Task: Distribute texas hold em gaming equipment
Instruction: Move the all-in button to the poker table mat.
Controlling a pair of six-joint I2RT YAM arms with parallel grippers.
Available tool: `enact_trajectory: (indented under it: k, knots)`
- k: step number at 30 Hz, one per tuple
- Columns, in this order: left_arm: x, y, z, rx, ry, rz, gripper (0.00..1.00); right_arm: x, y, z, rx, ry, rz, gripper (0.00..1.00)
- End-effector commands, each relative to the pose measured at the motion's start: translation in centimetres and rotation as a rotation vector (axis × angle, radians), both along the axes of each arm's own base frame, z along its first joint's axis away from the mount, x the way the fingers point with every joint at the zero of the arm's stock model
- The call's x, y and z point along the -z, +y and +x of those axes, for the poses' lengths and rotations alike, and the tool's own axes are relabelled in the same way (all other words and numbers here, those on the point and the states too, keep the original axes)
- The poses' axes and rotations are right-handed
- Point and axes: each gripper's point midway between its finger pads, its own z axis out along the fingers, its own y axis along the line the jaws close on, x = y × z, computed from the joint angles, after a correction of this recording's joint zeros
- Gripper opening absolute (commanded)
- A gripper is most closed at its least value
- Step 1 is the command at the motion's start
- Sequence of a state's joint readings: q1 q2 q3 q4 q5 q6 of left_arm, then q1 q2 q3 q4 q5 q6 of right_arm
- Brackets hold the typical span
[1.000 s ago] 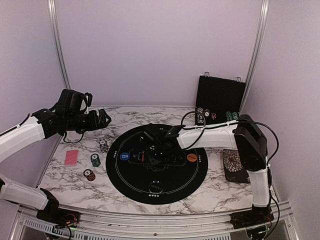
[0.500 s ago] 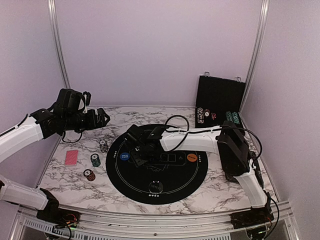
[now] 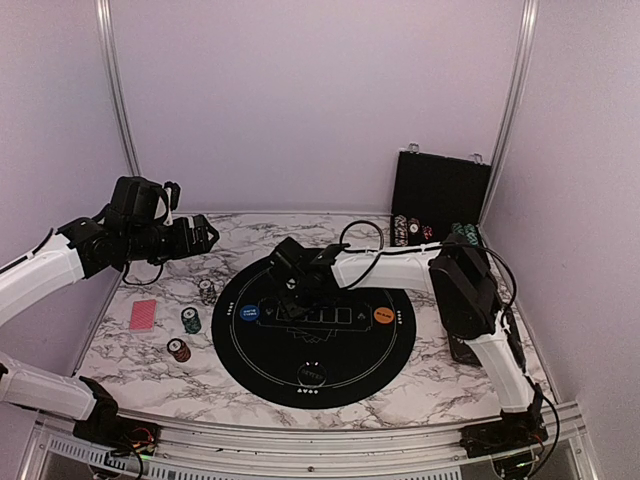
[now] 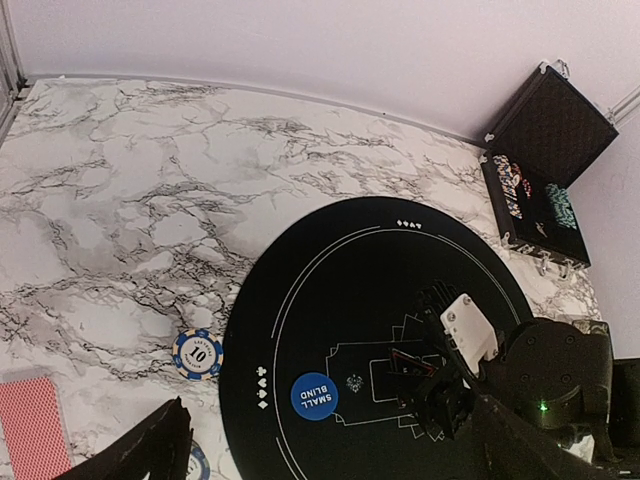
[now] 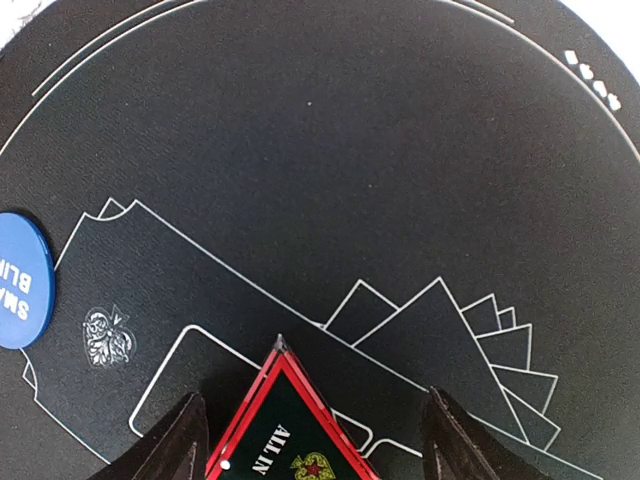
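Observation:
A black triangular "ALL IN" marker (image 5: 288,440) with a red rim lies between the fingertips of my right gripper (image 5: 315,440), low over the black round mat (image 3: 345,350). The jaws stand open, with a gap on the marker's right side. My left gripper (image 3: 203,238) hovers open and empty above the table's far left. A red-backed card (image 3: 143,315) and three small chip stacks (image 3: 207,291) (image 3: 190,320) (image 3: 179,350) sit on the marble left of the mat. On the mat are a blue button (image 3: 249,312), an orange button (image 3: 384,316) and a black button (image 3: 312,373).
The black chip case (image 3: 440,195) stands open at the back right with chips (image 3: 408,230) in its tray. The right arm's elbow (image 3: 460,285) hangs over the right side and hides most of the floral pad. Metal posts (image 3: 115,110) frame the back wall.
My right gripper moved left, then toward the far side of the mat, and its jaws widened a little. The left arm has stayed put.

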State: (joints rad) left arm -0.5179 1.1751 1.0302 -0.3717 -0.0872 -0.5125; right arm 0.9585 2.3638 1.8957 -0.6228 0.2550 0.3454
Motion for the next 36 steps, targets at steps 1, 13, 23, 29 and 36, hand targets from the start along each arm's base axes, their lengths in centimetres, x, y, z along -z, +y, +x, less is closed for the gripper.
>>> enact_trajectory:
  k: [1,13,23,29,36]
  knots:
    - [-0.8,0.4,0.0,-0.012,-0.018,-0.002,0.99,-0.3,-0.3,-0.6,-0.024,0.026,0.024,0.70]
    - [-0.7,0.2,0.1,-0.012,-0.009,-0.012,0.99,1.2,-3.5,-1.0,0.036,0.061,0.009,0.66]
    - [-0.6,0.1,0.1,-0.014,-0.003,-0.020,0.99,1.6,-7.8,0.5,0.096,0.040,-0.036,0.62]
    - [-0.6,0.2,0.1,-0.016,-0.004,-0.020,0.99,2.2,-11.6,3.2,0.157,0.027,-0.063,0.62]
    - [-0.5,0.3,0.1,-0.021,-0.002,-0.019,0.99,2.7,-15.8,5.9,0.232,0.020,-0.081,0.62]
